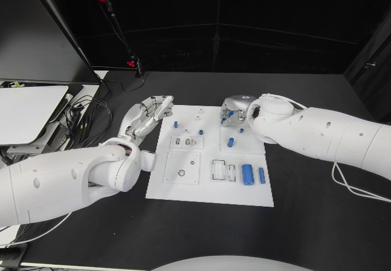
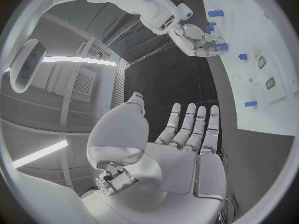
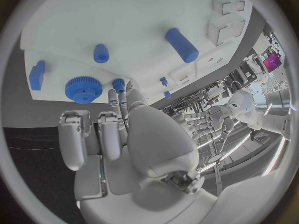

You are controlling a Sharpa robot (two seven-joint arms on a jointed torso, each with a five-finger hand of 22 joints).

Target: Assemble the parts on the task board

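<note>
Mid-counter sits the task board (image 1: 208, 189), white, w/ blue parts on it: two long cylinders (image 1: 247, 173) side by side toward its 4 o'clock corner, a short peg (image 1: 230, 142) near centre, small pegs (image 1: 175, 123) up by the 11 o'clock side. Right wrist view shows a blue gear (image 3: 83, 89) and a blue cylinder (image 3: 181, 45) on the board, close to that hand's fingertips.

Right hand (image 1: 235, 110) hovers at the board's 1 o'clock edge, fingers curled down over the parts; can't tell whether it holds anything. Left hand (image 1: 150, 116) is at the 10 o'clock edge, just off the board, fingers straight and apart, holding nothing.

Judgement: step in hand looks like a pick at the far edge w/ the right hand. To do it well: come straight down on one part, pinch it squarely, avoid nudging neighbours, keep left hand clear. Black counter (image 1: 309, 226) all round.
</note>
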